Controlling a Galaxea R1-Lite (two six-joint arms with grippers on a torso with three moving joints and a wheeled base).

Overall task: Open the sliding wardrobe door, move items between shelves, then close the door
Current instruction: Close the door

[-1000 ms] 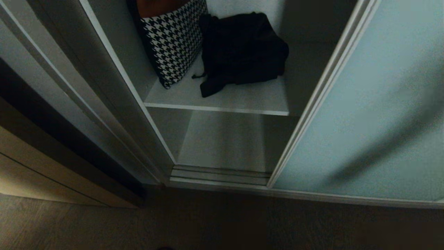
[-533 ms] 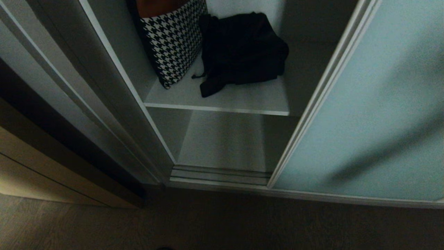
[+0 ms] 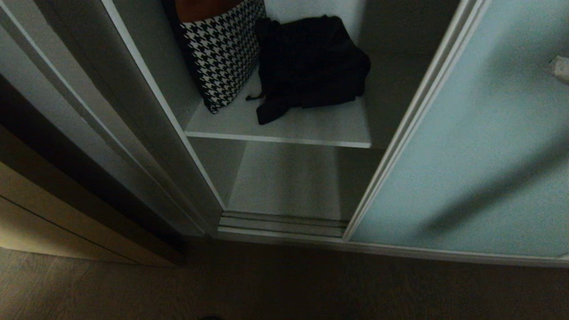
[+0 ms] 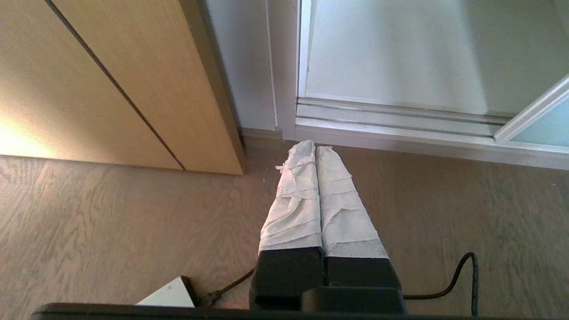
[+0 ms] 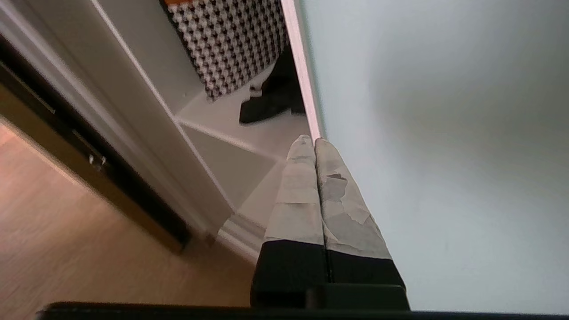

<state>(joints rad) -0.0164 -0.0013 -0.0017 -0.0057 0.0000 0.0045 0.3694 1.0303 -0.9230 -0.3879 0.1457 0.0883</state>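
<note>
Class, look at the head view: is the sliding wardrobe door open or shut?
Open. The sliding wardrobe door stands off to the right, leaving a gap that shows the black bundle lying on the shelf.

The tip of the right gripper has been brought into the head view at its right edge, in front of the frosted sliding door, where nothing was seen in the earlier pictures. Its taped fingers are pressed together. The shadow cast across the door has been shifted slightly.
</note>
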